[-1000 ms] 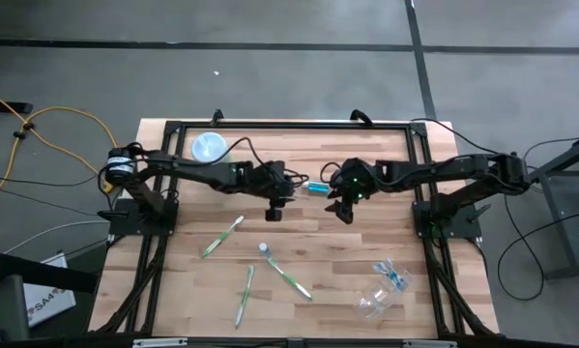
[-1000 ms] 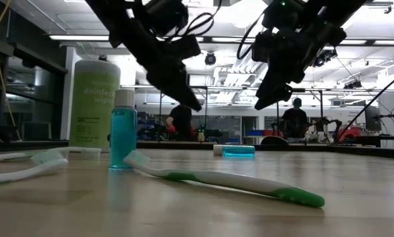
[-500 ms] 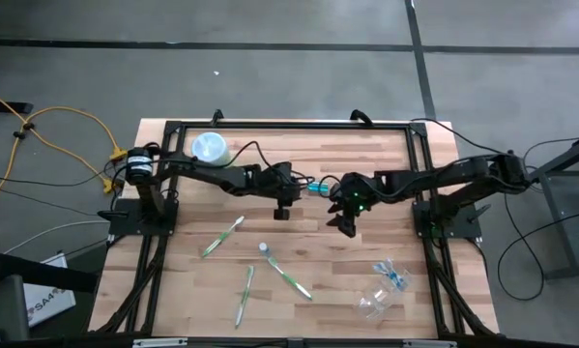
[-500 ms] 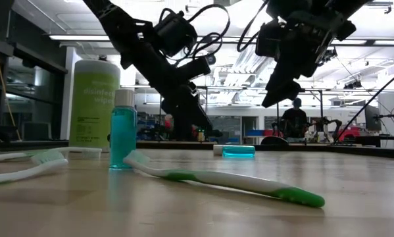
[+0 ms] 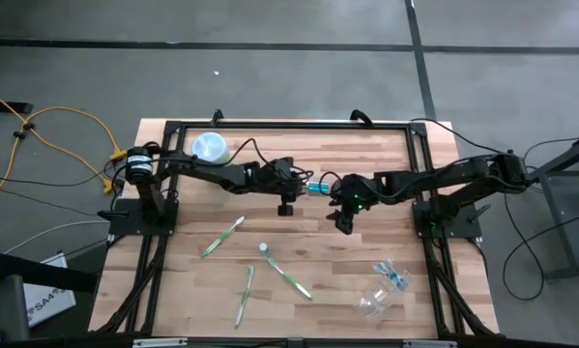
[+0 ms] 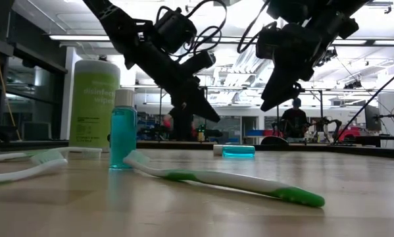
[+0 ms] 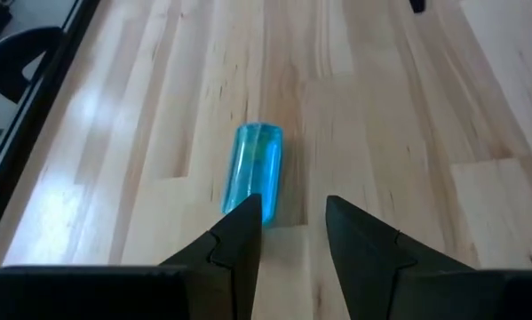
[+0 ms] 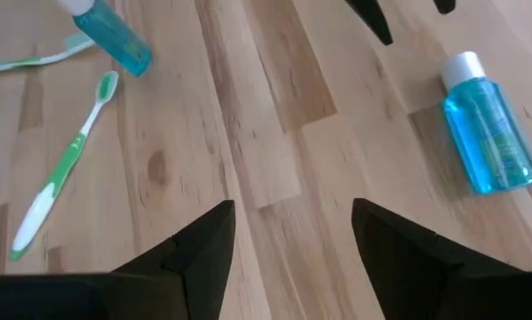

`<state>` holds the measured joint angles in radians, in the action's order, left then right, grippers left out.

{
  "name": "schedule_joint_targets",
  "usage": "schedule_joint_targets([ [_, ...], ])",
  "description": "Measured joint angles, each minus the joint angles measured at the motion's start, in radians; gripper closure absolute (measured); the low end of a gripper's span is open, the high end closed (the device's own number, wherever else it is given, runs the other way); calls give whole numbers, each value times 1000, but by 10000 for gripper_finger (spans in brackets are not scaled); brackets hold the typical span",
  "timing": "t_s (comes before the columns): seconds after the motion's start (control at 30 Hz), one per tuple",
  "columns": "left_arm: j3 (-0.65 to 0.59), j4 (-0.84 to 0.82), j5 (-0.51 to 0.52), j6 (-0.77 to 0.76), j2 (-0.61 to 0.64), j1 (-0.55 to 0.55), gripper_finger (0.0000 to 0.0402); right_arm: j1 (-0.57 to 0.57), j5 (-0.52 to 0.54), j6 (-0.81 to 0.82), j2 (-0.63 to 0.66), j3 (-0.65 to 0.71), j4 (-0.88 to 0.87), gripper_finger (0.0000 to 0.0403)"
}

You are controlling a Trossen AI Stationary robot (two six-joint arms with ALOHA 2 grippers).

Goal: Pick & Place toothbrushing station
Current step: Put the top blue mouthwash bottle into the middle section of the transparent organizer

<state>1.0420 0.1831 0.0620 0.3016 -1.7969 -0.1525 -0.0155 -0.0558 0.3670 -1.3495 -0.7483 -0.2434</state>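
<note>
A small blue bottle [image 5: 318, 187] with a white cap lies on its side at mid-table. My left gripper [image 7: 292, 209] hovers open just left of the bottle [image 7: 255, 169] and above it, pointing along it. My right gripper [image 8: 292, 209] hangs open near the bottle's [image 8: 483, 133] other end, on its near side. A second blue bottle [image 6: 123, 128] stands upright toward the near edge. Three green-and-white toothbrushes [image 5: 221, 237] [image 5: 245, 295] [image 5: 287, 275] lie flat around it. A clear plastic bottle [image 5: 378, 300] lies at the near right.
A pale-green canister [image 5: 210, 147] with a light-blue lid stands at the far left. A black frame [image 5: 289, 126] runs along the table's far edge and down both sides. Bare wood lies between the lying bottle and the toothbrushes.
My left gripper has sunk and gone toward the table's right edge, nearing the lying blue bottle and tipping further down. My right gripper has swung a little toward the near edge. Nothing on the table has moved.
</note>
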Motion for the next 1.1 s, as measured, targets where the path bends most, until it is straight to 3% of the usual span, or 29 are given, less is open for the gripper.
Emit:
schedule_joint_targets([
  [0.33, 0, -10, 7, -89, 0, 29, 280, -10, 26, 3, 0, 0, -4, 184],
  [0.73, 0, -42, 88, -102, 56, 206, 280, -155, 2, -61, -2, 0, -16, 184],
  [1.0, 0, -110, 184, -148, 79, 366, 280, -214, -96, -97, -158, -23, 44, 184],
  [1.1, 0, -109, 246, -148, 81, 415, 280, -211, -69, -145, -243, -82, 10, 184],
])
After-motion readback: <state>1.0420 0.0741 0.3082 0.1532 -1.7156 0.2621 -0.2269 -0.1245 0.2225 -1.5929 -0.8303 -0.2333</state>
